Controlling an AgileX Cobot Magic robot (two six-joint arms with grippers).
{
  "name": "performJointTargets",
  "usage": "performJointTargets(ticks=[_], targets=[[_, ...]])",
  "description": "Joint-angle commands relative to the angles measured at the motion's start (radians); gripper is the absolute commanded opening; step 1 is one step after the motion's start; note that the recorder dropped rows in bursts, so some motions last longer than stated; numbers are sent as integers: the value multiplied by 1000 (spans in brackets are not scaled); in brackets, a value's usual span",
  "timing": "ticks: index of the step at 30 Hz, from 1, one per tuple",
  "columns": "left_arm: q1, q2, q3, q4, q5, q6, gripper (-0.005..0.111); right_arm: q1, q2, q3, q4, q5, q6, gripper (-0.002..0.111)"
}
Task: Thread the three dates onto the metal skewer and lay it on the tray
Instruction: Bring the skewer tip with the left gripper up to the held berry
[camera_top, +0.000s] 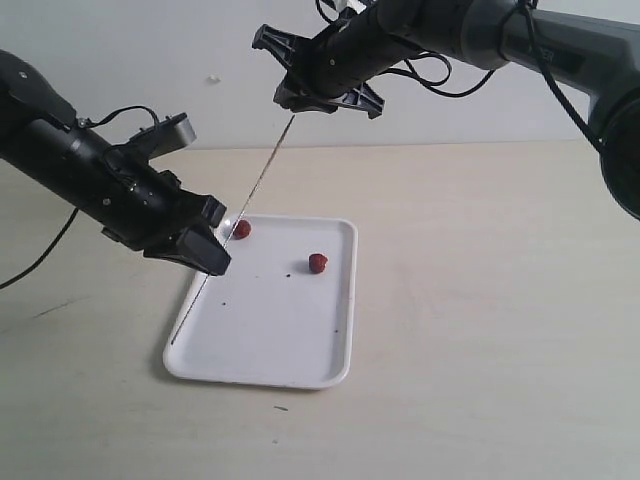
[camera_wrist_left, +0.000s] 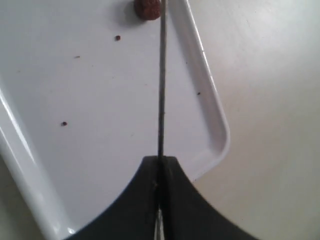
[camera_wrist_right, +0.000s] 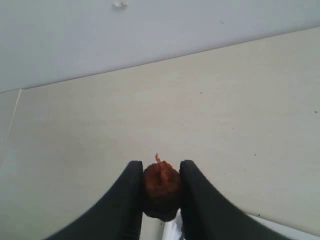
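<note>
The white tray (camera_top: 300, 340) lies on the table with two dates on it: one (camera_top: 318, 263) near its right rim, another (camera_top: 242, 229) at the far left corner, also seen as a date (camera_wrist_left: 147, 8) in the left wrist view. My left gripper (camera_top: 212, 258) is shut on the metal skewer (camera_top: 262, 180), which slants up from the tray's left edge toward the right gripper. The skewer (camera_wrist_left: 161, 90) runs straight out from the closed jaws. My right gripper (camera_top: 300, 100), high above the tray, is shut on the third date (camera_wrist_right: 161, 185) at the skewer's upper tip.
Beige tabletop (camera_top: 480, 300) surrounds the tray, with a pale wall behind. Small dark crumbs (camera_wrist_left: 64, 123) speckle the tray. The tray's rounded corner (camera_wrist_left: 220, 145) lies just beside the left jaws.
</note>
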Motion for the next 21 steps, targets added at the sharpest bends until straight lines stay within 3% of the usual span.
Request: performJointTargets(ticks=[1,21], targets=[[-3,-3,1,3,-20,-13,0,-2,-13,-8,1,-7,0,24],[-3,-3,1,-16,-115,1,0,-2,-13,-8,-1,-7,0,24]])
